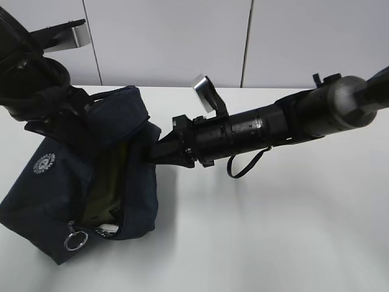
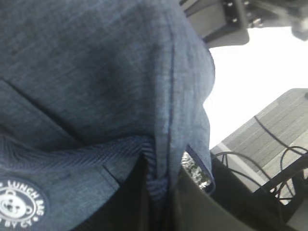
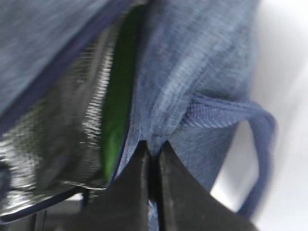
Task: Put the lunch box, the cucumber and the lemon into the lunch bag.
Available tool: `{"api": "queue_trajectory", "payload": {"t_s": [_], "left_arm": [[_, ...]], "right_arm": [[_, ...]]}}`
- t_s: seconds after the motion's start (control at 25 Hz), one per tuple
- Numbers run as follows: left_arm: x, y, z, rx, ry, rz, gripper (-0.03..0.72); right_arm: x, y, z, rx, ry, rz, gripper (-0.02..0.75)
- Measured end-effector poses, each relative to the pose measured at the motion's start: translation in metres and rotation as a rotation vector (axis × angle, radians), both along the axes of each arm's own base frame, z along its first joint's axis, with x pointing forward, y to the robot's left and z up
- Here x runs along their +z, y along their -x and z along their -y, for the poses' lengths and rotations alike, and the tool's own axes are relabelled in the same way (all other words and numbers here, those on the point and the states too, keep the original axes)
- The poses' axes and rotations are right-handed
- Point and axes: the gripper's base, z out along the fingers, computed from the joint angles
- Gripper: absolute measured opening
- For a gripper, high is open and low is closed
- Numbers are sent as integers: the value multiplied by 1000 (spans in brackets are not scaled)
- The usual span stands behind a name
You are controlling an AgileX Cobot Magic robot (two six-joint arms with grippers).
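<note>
The navy lunch bag (image 1: pixel 55 194) lies on the white table at the left, its opening facing the exterior camera. My left gripper (image 2: pixel 159 185) is shut on the bag's fabric by a handle seam, near the round white logo (image 2: pixel 17 204). My right gripper (image 3: pixel 154 147) is shut on the bag's opening rim and reaches in from the right in the exterior view (image 1: pixel 157 149). Inside the bag, the green cucumber (image 3: pixel 118 106) lies against the silvery lining (image 3: pixel 57 125). An olive-green surface, seemingly the lunch box lid (image 1: pixel 102 194), shows in the opening. The lemon is hidden.
The metal ring pull (image 1: pixel 76 241) hangs at the bag's near corner. A loop handle (image 3: pixel 240 115) sticks out beside my right gripper. The right arm (image 1: pixel 273 125) spans the table's middle. White wall panels stand behind the table (image 1: pixel 255 231).
</note>
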Motion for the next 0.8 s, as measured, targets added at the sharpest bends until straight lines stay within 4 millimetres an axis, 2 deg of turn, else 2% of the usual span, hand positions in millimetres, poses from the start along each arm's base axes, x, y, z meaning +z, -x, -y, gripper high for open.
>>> {"api": "queue_trajectory", "payload": {"t_s": [0.2, 0.48, 0.64, 0.8], "left_arm": [[4, -1, 6, 13, 81, 9, 6], [11, -3, 22, 42, 243, 13, 6], [7, 1, 42, 21, 279, 16, 6], [-1, 4, 68, 10, 314, 17, 6]], "right_arm": [[41, -1, 26, -10, 26, 50, 1], [87, 3, 67, -57, 88, 100, 1], [102, 2, 83, -62, 149, 107, 1], [114, -1, 86, -38, 231, 113, 1]]}}
